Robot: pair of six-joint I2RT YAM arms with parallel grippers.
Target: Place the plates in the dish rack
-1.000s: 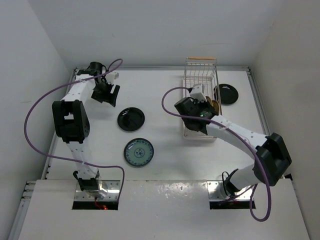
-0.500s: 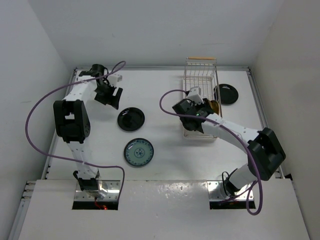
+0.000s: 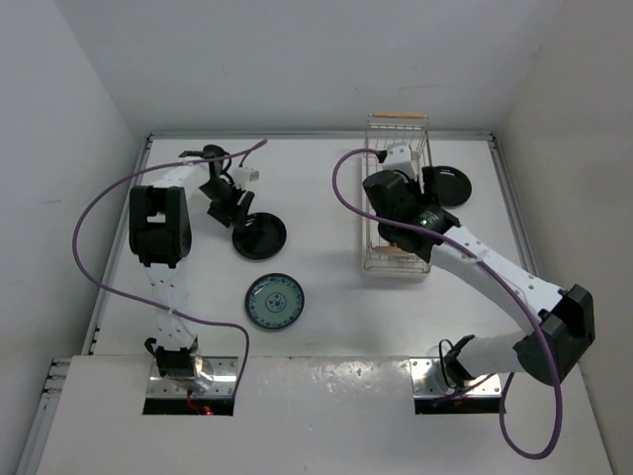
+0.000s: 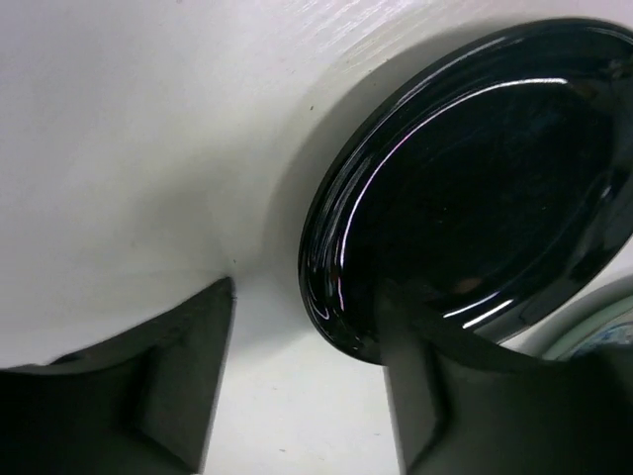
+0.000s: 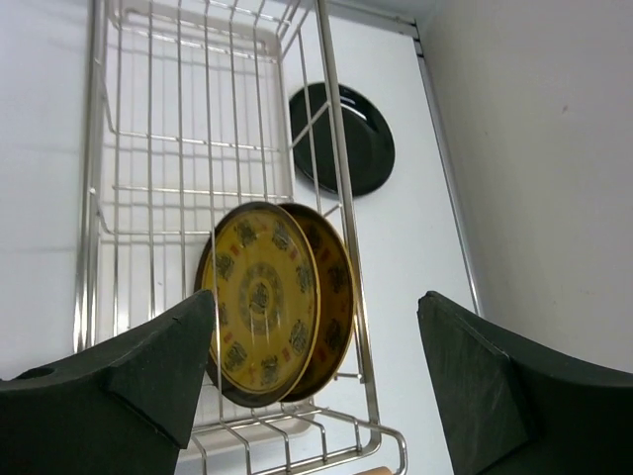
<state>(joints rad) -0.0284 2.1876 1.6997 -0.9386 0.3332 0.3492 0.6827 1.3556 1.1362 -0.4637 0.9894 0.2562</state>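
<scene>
A glossy black plate (image 3: 260, 236) (image 4: 475, 188) lies flat on the table. My left gripper (image 3: 234, 209) (image 4: 307, 396) is low at its left edge, open. Its right finger (image 4: 425, 396) is over the plate's rim and its left finger (image 4: 178, 376) is over bare table. A teal patterned plate (image 3: 275, 301) lies nearer to me. In the white wire dish rack (image 3: 374, 259) (image 5: 336, 198) a mustard-yellow plate (image 5: 259, 297) stands on edge, with a similar yellow disc close behind it. My right gripper (image 3: 401, 168) (image 5: 321, 386) hangs open above the rack, holding nothing. A second black plate (image 3: 452, 185) (image 5: 341, 139) lies right of the rack.
The rack has a wooden handle (image 3: 399, 116) at its far end, near the back wall. Walls close in the table on the left, back and right. Purple cables loop from both arms.
My right gripper opened, let go of the yellow plate in the rack and lifted away toward the rack's far end. My left gripper swung right and down to the black plate, its jaws narrowing.
</scene>
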